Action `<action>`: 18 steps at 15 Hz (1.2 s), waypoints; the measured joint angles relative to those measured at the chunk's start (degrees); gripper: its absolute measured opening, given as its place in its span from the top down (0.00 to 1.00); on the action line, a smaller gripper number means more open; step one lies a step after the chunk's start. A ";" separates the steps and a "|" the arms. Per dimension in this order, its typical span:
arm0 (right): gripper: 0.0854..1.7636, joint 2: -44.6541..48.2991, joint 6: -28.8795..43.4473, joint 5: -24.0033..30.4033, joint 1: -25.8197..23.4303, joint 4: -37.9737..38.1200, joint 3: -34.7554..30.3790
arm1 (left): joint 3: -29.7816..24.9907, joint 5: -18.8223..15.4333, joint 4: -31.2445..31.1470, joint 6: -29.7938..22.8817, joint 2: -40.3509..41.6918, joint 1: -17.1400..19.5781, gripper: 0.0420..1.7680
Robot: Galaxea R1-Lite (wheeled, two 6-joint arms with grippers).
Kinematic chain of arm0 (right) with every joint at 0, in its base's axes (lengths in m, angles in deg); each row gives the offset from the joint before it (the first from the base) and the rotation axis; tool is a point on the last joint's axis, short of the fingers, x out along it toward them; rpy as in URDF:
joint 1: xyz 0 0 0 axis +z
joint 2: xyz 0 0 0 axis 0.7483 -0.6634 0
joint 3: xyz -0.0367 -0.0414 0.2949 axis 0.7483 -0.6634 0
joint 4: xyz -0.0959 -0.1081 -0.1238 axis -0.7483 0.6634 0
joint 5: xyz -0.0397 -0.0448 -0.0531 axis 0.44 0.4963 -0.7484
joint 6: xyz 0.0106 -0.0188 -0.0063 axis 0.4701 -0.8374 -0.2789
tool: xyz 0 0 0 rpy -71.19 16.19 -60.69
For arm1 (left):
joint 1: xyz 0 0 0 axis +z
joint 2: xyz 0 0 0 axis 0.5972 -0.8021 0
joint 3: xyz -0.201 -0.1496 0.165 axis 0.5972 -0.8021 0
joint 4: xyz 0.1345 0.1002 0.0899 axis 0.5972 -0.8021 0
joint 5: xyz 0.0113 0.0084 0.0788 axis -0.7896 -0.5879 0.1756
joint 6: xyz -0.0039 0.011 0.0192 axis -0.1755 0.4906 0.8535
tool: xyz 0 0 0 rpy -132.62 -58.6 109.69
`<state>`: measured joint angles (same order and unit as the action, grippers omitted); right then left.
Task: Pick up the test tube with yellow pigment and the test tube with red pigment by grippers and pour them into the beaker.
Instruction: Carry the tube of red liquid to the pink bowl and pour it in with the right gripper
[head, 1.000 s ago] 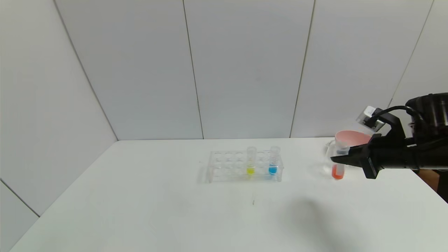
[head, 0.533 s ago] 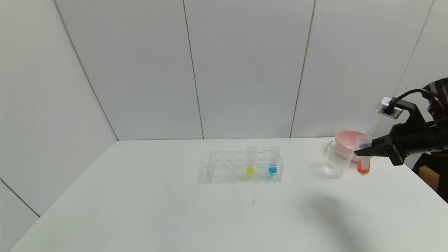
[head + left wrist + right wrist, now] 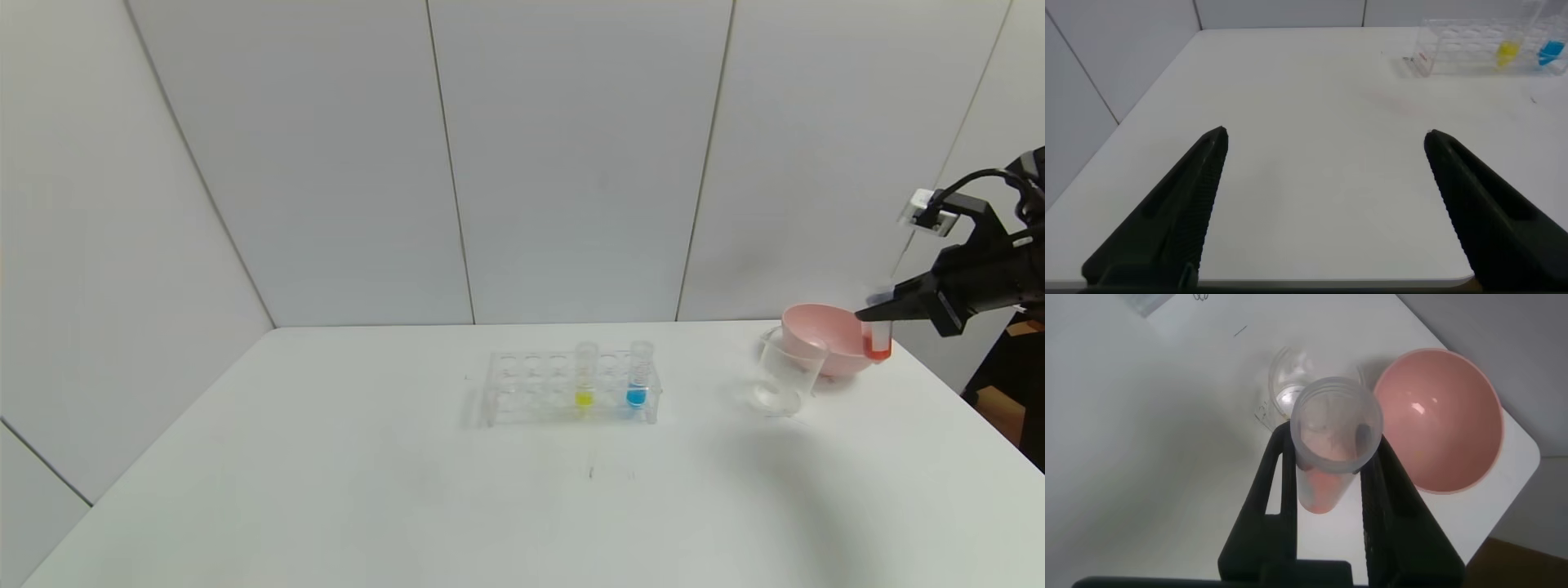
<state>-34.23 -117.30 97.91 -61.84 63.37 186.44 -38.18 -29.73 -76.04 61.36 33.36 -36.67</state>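
Note:
My right gripper (image 3: 872, 313) is shut on the test tube with red pigment (image 3: 877, 341) and holds it upright in the air at the far right, in front of the pink bowl's right rim. In the right wrist view the tube (image 3: 1333, 449) sits between the two black fingers (image 3: 1276, 478), open mouth toward the camera. The clear beaker (image 3: 785, 376) stands on the table to the left of and below the held tube; it also shows in the right wrist view (image 3: 1290, 380). The test tube with yellow pigment (image 3: 585, 377) stands in the clear rack (image 3: 531, 388). My left gripper (image 3: 1324, 139) is open and empty over the table's near left part.
A blue-liquid tube (image 3: 639, 376) stands in the rack to the right of the yellow one. A pink bowl (image 3: 820, 347) sits behind the beaker near the table's right edge (image 3: 963, 408). White wall panels stand behind the white table (image 3: 408, 490).
My right gripper has carried the red tube up and to the right, from in front of the beaker to a spot beside the pink bowl's right rim. The left arm has not moved.

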 joint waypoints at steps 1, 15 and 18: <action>0.74 -1.38 -1.02 -0.40 -0.33 2.79 4.11 | 0.00 0.00 0.00 0.00 0.00 0.00 0.03; 0.74 -8.22 -16.59 -14.97 4.25 2.51 11.54 | 0.00 -0.02 -0.02 0.00 0.00 0.00 0.03; 0.74 -8.87 -17.60 -21.32 6.40 0.57 11.54 | 0.00 0.00 -0.02 0.00 0.00 0.00 0.03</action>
<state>-43.11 -134.90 76.59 -55.44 63.94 197.99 -38.18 -29.73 -76.07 61.36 33.36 -36.67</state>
